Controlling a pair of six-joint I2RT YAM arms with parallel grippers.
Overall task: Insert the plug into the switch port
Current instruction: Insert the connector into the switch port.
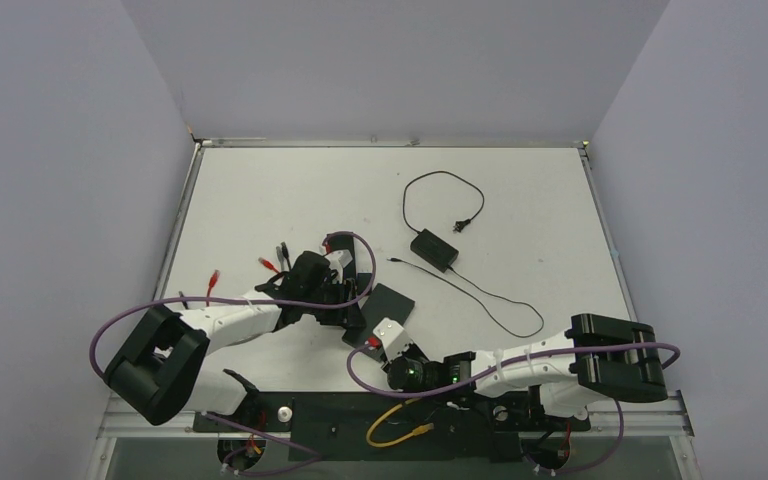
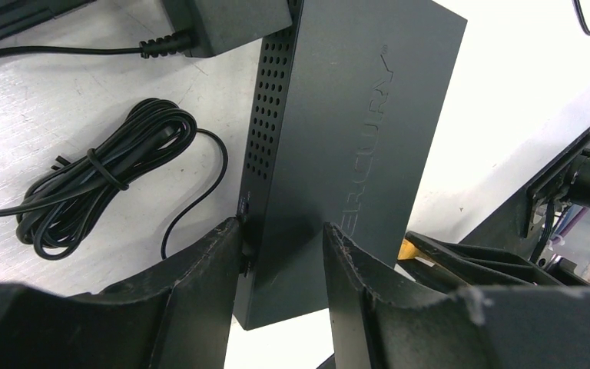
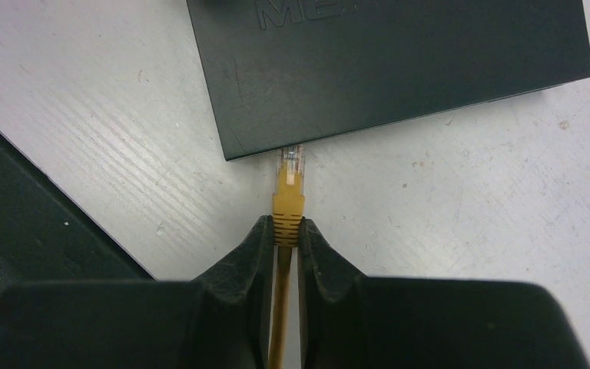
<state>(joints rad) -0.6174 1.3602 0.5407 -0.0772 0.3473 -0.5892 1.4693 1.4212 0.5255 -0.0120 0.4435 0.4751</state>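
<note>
The switch (image 3: 399, 61) is a flat dark box lying on the white table; it also shows in the top view (image 1: 392, 303). My left gripper (image 2: 280, 231) is part open at the switch's (image 2: 346, 138) near end, one finger against its vented side. My right gripper (image 3: 286, 227) is shut on the ribbed boot of the yellow plug (image 3: 288, 188). The plug's clear tip meets the switch's front edge near its left corner. The port itself is hidden under that edge. In the top view the right gripper (image 1: 385, 340) sits just in front of the switch, and the left gripper (image 1: 348, 303) is at its left.
A black power adapter (image 1: 434, 249) with its thin cable lies behind the switch. A coiled black cable (image 2: 100, 181) rests to the left of the switch. Red-tipped cables (image 1: 213, 280) lie at the far left. The yellow cable (image 1: 400, 432) loops over the black base plate.
</note>
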